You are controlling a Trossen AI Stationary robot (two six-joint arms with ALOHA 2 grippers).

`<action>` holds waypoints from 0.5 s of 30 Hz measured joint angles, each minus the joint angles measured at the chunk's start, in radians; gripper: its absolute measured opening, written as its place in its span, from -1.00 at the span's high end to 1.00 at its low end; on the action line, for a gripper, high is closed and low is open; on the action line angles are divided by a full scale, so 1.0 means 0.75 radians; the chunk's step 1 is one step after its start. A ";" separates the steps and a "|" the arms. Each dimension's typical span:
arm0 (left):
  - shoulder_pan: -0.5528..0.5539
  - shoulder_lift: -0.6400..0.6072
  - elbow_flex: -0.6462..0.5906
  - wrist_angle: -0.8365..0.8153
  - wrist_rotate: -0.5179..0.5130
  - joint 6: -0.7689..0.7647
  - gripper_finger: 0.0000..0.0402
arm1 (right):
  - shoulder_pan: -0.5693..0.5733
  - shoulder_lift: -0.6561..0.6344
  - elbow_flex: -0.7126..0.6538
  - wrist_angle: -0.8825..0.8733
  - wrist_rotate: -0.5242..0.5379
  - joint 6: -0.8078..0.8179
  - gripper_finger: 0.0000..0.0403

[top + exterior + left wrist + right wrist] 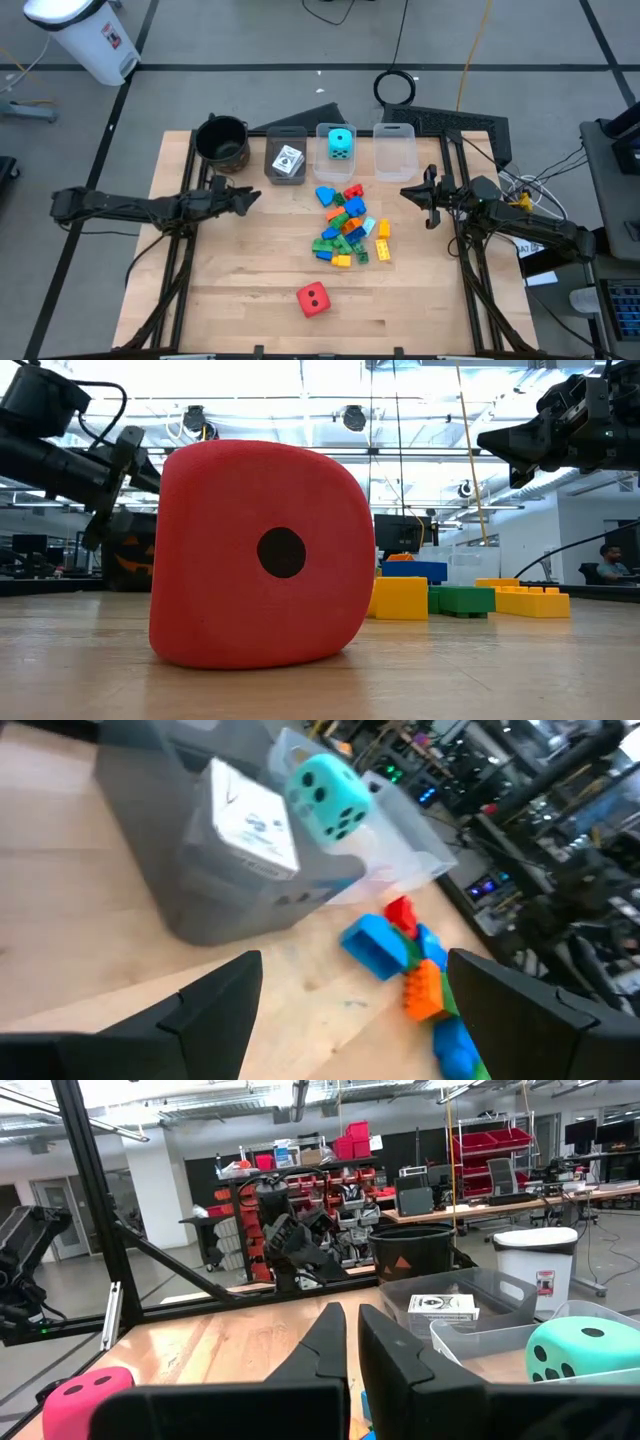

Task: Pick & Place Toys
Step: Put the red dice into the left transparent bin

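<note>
A pile of small blue, green, orange, yellow and red bricks (345, 225) lies mid-table. The red dotted cube (313, 298) sits on the table nearer the front edge. The cyan dotted cube (340, 143) sits in a clear bin, and white cards (288, 161) sit in the grey bin beside it. My left gripper (245, 198) hovers open left of the pile, near the grey bin (230, 870), with nothing between its fingers (215, 1010). My right gripper (410, 192) stays shut and raised at the pile's right, holding nothing (352, 1345).
A black round pot (222, 140) stands at the far left corner. An empty clear bin (395, 150) stands at the right end of the bin row. Bare wood stretches along the near edge on both sides of the red cube (255, 555).
</note>
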 joint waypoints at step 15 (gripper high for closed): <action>0.057 0.248 0.002 0.503 0.722 0.142 -0.80 | 0.000 0.000 0.000 0.001 0.000 0.000 0.98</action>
